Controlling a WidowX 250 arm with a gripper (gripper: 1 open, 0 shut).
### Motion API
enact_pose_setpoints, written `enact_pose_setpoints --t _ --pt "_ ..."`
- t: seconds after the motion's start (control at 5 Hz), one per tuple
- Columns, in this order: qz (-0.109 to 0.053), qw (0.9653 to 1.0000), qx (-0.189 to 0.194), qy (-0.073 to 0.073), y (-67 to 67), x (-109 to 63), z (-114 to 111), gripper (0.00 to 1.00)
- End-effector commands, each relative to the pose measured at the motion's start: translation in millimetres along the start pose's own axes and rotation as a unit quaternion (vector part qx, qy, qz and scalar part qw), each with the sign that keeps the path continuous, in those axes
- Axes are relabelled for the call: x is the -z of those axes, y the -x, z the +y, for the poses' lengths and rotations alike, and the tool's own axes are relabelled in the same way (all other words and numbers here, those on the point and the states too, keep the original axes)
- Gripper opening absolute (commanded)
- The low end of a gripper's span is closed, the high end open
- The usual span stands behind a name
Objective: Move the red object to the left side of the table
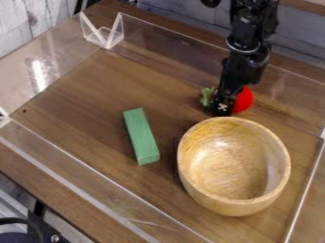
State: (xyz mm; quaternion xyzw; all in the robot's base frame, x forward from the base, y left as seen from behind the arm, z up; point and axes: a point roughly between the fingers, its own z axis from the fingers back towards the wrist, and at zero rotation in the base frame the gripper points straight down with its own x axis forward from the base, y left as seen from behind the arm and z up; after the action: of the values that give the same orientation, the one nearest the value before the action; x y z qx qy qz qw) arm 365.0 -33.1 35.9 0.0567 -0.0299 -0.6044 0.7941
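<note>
Red object: small, rounded, glossy toy fruit, green leafy end toward left. Lies on table, right rear area, just behind round light wooden bowl. Green block: rectangular, matte, flat on table, left of bowl. Gripper: black, pointing straight down over fruit, jaws closed around its middle. Table: dark wood grain, low clear plastic walls.

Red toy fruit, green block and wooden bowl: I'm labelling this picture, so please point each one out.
red toy fruit (244, 97), camera view, on its red side right of the gripper
green block (141, 136), camera view, middle of its top face
wooden bowl (193, 140), camera view, left rim
</note>
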Motion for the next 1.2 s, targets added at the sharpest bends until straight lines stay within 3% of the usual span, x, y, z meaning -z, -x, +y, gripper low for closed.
enact_pose_setpoints --t 0.0,0.2,0.4,0.8,1.0 --pt "-0.015 0.9993 0.021 -0.027 -7.5 -3.7 12 1.0" --pt "-0.019 0.9988 0.034 -0.029 -9.8 0.8 12 1.0" --pt "-0.01 0.9992 0.019 -0.035 -7.1 -10.8 12 0.0" --pt "0.014 0.9983 -0.017 -0.055 -0.8 -45.6 10 0.0" --pt "0.026 0.9962 -0.034 -0.076 3.4 -69.4 10 0.0"
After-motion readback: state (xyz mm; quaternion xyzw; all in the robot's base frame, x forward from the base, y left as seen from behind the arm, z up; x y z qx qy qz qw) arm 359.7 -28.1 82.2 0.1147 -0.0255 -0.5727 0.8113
